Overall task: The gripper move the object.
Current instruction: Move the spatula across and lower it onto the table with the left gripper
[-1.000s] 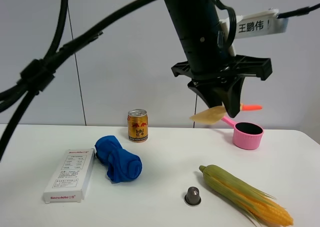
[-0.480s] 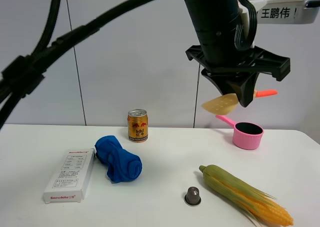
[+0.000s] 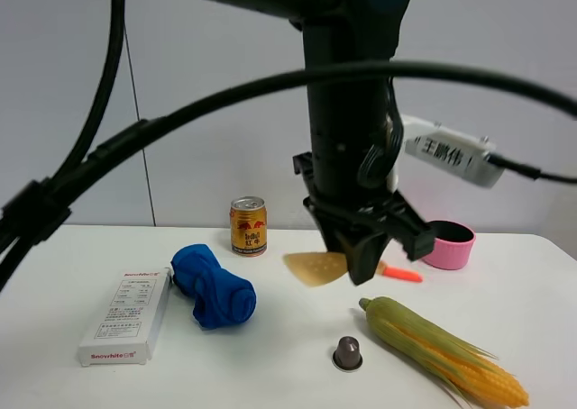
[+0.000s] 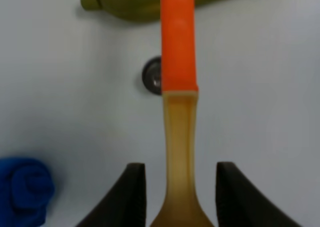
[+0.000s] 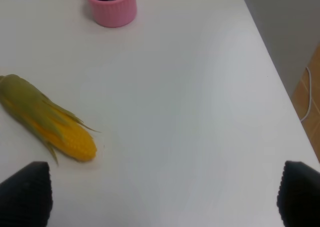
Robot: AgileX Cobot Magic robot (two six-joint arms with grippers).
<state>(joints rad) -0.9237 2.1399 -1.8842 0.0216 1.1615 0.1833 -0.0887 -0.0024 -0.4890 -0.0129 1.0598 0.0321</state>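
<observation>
Orange-red handle and pale yellow blade: the spatula (image 3: 317,268) is in my left tool (image 3: 365,265), carried level and clear of the tabletop (image 3: 288,337). I judge I hold it flat like this so that it can be set down anywhere without the blade catching. The blade juts out on one side of the tool and the handle on the other, toward the pink saucepan (image 3: 448,244) behind.

In the left wrist view the spatula (image 4: 179,112) runs straight out from between the fingers of the left tool (image 4: 181,194). The jaws are drawn in to a narrow gap, with a little space either side of the slim neck. The grip itself seems to sit where the neck widens into the blade, at the picture's edge, so I cannot see the contact.

Under the handle lies a small dark capsule (image 4: 151,74), and it crosses over the corn, whose stalk end lies to its left. A blue cloth (image 4: 25,187) lies off to one side of the tool.

My right tool (image 5: 160,197) is spread wide and holds nothing. It hangs over bare tabletop, with the corn (image 5: 47,119) and saucepan (image 5: 110,4) ahead.
</observation>
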